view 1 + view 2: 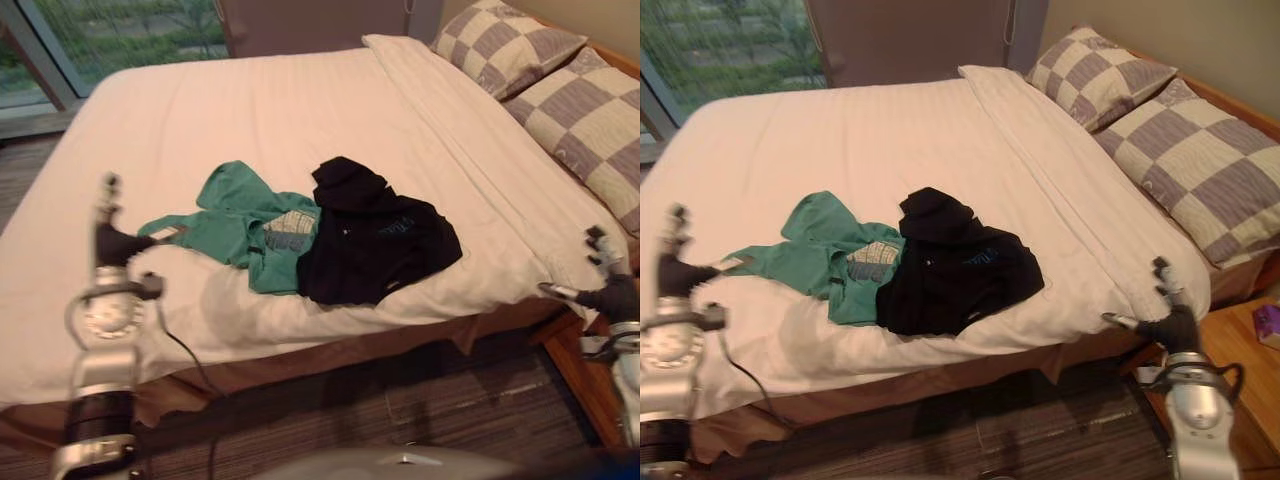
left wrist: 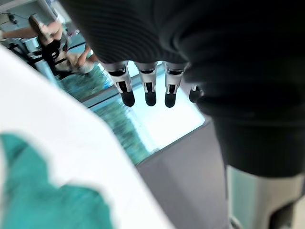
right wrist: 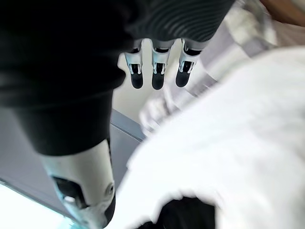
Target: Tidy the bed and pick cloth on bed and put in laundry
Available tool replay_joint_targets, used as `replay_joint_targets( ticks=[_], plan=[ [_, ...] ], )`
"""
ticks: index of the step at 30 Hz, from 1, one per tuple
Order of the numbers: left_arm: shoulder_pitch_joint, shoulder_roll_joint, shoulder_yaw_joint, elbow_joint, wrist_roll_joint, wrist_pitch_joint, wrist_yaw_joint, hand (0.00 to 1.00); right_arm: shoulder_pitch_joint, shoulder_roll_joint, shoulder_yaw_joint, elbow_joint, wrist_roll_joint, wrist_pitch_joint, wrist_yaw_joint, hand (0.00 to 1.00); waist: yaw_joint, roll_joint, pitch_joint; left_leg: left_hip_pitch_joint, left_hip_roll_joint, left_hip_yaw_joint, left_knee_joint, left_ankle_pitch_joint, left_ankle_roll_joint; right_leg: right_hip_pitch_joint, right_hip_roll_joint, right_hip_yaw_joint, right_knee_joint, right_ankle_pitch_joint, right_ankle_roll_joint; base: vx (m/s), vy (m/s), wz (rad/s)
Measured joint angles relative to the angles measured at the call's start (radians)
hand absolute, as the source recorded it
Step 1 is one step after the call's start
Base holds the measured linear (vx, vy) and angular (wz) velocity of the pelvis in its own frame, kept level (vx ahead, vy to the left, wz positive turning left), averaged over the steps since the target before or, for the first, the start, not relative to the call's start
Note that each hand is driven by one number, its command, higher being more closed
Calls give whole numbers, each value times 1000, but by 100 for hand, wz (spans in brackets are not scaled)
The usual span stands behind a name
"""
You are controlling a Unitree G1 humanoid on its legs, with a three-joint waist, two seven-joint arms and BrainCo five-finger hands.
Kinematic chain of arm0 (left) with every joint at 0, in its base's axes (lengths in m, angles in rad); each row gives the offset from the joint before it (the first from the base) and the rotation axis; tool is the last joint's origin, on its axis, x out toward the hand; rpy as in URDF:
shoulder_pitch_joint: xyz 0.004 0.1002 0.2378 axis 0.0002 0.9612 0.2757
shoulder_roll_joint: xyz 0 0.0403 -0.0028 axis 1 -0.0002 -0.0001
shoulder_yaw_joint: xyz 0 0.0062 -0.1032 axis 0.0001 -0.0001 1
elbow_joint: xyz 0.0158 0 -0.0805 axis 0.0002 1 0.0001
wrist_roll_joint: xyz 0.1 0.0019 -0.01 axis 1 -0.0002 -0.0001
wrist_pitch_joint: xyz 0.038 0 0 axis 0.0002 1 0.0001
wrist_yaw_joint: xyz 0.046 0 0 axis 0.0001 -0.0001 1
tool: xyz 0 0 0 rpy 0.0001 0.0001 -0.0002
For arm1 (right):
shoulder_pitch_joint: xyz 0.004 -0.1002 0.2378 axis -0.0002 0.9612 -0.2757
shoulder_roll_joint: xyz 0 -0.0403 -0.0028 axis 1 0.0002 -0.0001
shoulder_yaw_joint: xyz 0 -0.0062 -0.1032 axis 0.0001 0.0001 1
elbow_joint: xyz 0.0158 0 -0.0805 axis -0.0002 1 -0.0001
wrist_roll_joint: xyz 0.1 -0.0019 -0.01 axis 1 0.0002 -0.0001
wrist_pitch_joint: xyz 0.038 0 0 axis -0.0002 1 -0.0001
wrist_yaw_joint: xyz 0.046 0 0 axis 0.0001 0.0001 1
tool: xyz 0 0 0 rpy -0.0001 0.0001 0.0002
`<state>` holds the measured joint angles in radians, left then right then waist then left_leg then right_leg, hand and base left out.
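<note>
Two cloths lie mid-bed near the front edge: green top, with black hoodie overlapping it. Left hand and right hand have fingers straight, both empty.

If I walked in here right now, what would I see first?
First, the two loose clothes on the white bed: a black top and a green top, touching each other near the bed's front edge. Next, two checked pillows at the head end, on the robot's right. The left hand and right hand hover open on either side, holding nothing.
</note>
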<state>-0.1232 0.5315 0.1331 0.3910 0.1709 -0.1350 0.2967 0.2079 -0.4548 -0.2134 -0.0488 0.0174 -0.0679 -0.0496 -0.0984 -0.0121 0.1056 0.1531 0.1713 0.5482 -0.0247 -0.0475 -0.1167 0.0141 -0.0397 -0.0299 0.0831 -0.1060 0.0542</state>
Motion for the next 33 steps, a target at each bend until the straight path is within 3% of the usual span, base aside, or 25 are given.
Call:
replay_joint_targets(
  ticks=[2, 5, 7, 9, 14, 20, 26, 31, 32, 33],
  plan=[
    [-133, 79, -13, 249, 6, 4, 30, 0, -89, -28, 50, 58, 20, 14, -17, 0, 4, -8, 31, -2, 0, 37, -2, 8, 1, -32, 9, 44, 14, 11, -6, -82, -18, -43],
    [-349, 215, -30, 456, 9, 0, 60, 0, -200, -38, 116, 119, 35, -7, -39, 0, 1, -20, 77, -43, 2, 78, 0, 17, 8, -95, 20, 111, 16, 44, -15, -104, -29, -40],
    [-498, 285, -84, 528, 17, -6, 84, 0, -255, -38, 154, 127, 38, -28, -53, 0, -6, -36, 128, -90, 2, 95, 5, 27, 15, -138, 20, 139, -2, 77, -12, -109, -20, -26],
    [-579, 309, -95, 554, 18, -9, 107, 0, -298, -38, 176, 127, 41, -44, -77, 0, -13, -50, 171, -112, 4, 104, 6, 34, 19, -153, 18, 156, -33, 110, -11, -96, -8, -17],
    [-656, 305, -96, 568, 18, -16, 125, 0, -329, -38, 182, 118, 78, -71, -112, 0, -36, -76, 210, -155, 15, 121, 10, 41, 17, -192, 27, 181, -49, 134, -12, -37, -30, -10],
    [-764, 306, -100, 521, 40, 9, 91, 0, -323, -37, 182, 30, 115, -70, -113, 0, -30, -73, 250, -185, 36, 117, 25, 43, 14, -220, 35, 181, -33, 134, -12, -2, -40, 8],
    [-800, 302, -174, 428, 61, 113, -20, 0, -321, -32, 183, -56, 116, -64, -114, 0, -27, -74, 278, -256, 47, 104, 46, 43, 14, -293, 38, 184, -12, 153, -8, -23, -33, 4],
    [-795, 244, -222, 371, 148, 224, -119, 0, -327, -32, 178, -168, 120, -57, -111, 0, -27, -66, 304, -311, 56, 117, 75, 42, 14, -346, 37, 190, -8, 190, 3, -34, -20, -4],
    [-791, 230, -221, 355, 169, 245, -123, 100, -328, -32, 173, -195, 127, -58, -111, 0, -27, -63, 312, -327, 58, 128, 83, 42, 14, -362, 37, 192, -3, 195, 3, -33, -7, -4],
    [-784, 224, -221, 326, 178, 263, -122, 100, -329, -32, 166, -212, 143, -58, -110, 0, -27, -61, 314, -341, 57, 129, 84, 42, 14, -379, 35, 192, 2, 196, 5, 0, 0, 0]
  ],
)
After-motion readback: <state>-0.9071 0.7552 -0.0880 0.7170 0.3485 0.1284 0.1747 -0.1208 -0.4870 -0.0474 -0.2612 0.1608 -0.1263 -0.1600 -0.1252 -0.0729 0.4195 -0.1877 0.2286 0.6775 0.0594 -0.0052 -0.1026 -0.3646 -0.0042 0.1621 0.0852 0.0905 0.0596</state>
